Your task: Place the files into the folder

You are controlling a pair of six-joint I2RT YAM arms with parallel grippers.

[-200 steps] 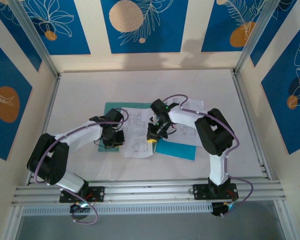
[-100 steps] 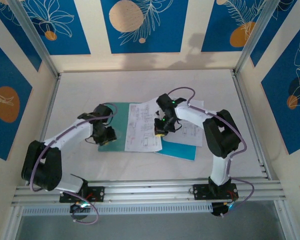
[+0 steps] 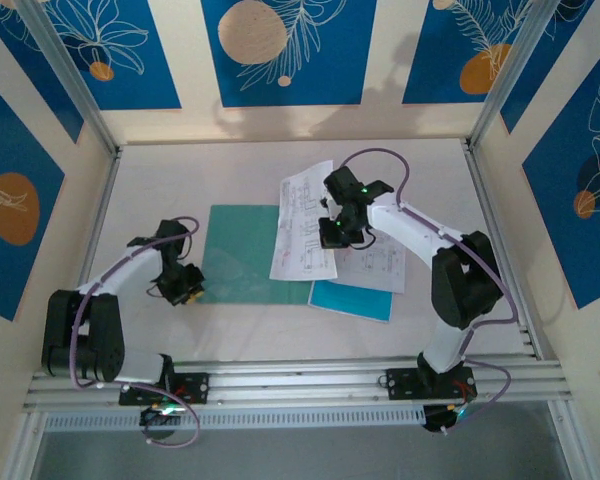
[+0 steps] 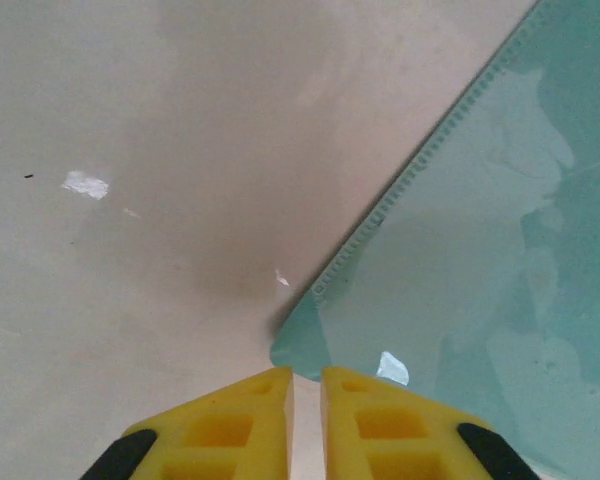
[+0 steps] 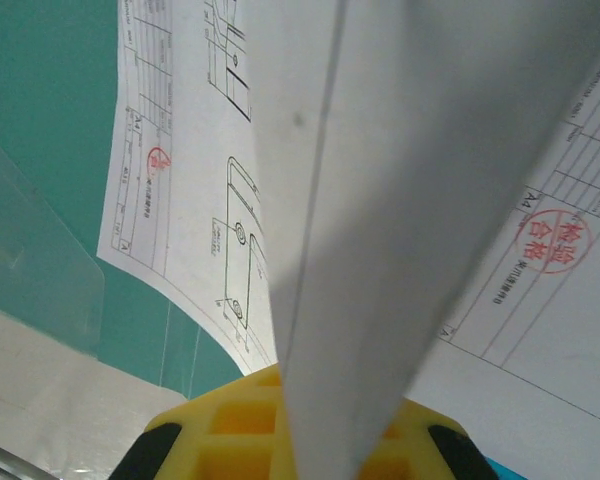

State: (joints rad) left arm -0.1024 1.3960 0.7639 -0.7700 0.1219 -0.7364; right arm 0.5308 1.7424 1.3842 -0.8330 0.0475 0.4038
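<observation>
Jaws on outstretched right arm [image 3: 410,226] pinch raised white sheet [image 3: 302,222].

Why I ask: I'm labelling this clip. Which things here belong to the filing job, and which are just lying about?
Job: green folder, lifted sheet, flat white sheets, blue sheet, right pincer, left pincer.
Just there: table, patterned walls, metal rail.

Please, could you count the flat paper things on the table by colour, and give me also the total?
White printed sheets: 2 (held sheet, flat sheet)
Blue sheet: 1
Teal-green folder: 1
Total: 4
</observation>
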